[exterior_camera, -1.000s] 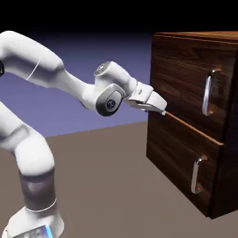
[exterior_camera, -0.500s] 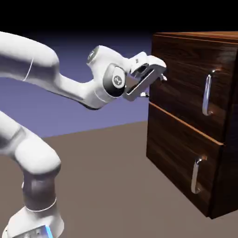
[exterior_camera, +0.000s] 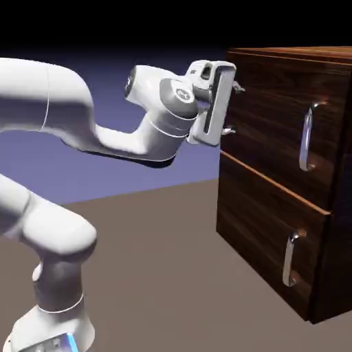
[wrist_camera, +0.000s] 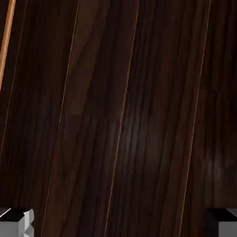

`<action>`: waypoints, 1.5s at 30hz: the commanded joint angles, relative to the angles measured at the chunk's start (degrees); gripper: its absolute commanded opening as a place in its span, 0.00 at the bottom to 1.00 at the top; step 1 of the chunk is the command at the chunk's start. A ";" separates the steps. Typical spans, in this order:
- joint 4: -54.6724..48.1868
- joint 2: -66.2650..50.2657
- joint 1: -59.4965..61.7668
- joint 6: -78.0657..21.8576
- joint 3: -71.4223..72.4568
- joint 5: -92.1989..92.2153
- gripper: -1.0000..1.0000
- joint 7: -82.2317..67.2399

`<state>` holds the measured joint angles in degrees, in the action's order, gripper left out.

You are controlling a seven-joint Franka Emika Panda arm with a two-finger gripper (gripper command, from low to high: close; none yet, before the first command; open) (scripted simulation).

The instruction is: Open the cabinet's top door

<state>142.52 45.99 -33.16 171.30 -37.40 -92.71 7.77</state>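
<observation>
Claw (exterior_camera: 234, 110) spread wide with nothing between its fingertips, and I have it close by the top door (exterior_camera: 278, 113) near its left edge, upper middle of the frame. What I'm after is the door's long silver handle (exterior_camera: 306, 137), at the upper right, running close to vertical. It lies to the exterior view's right of the claw, well apart, so my next move should be sideways along the panel. The hand view gives me only dark wood (no handle there), so I can't quite judge whether the fingertips touch it.
</observation>
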 commanded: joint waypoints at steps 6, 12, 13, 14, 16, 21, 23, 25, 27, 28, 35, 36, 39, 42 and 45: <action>-2.98 2.15 -5.24 -0.44 -6.03 -14.95 1.00 -5.59; -5.96 4.30 -10.48 -0.87 -12.06 -29.90 1.00 -11.19; -6.46 4.66 -11.35 -0.95 -13.07 -32.40 1.00 -12.12; -6.96 5.02 -12.22 -1.02 -14.08 -34.89 1.00 -13.05; -7.95 5.73 -13.97 -1.16 -16.09 -39.87 1.00 -14.92; -10.43 7.53 -18.33 -1.53 -21.11 -52.33 1.00 -19.58; -11.43 8.24 -20.08 -1.67 -23.12 -57.31 1.00 -21.44; -12.42 8.96 -21.82 -1.82 -25.13 -62.30 1.00 -23.31; -13.42 9.68 -23.57 -1.96 -27.14 -67.28 1.00 -25.17; -13.91 10.03 -24.44 -2.04 -28.15 -69.77 1.00 -26.10; -20.72 8.40 -33.75 -3.01 -34.13 -73.17 1.00 -27.07; -22.25 7.89 -35.79 -3.22 -35.31 -73.29 1.00 -27.04; -20.68 7.09 -33.72 -4.08 -33.99 -73.32 0.00 -25.76; -15.59 5.86 -27.49 -6.97 -29.85 -71.64 0.00 -24.52; -10.41 5.73 -21.26 -9.97 -25.34 -68.56 0.00 -25.13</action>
<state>132.08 51.73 -54.42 161.28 -62.74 -161.33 -17.35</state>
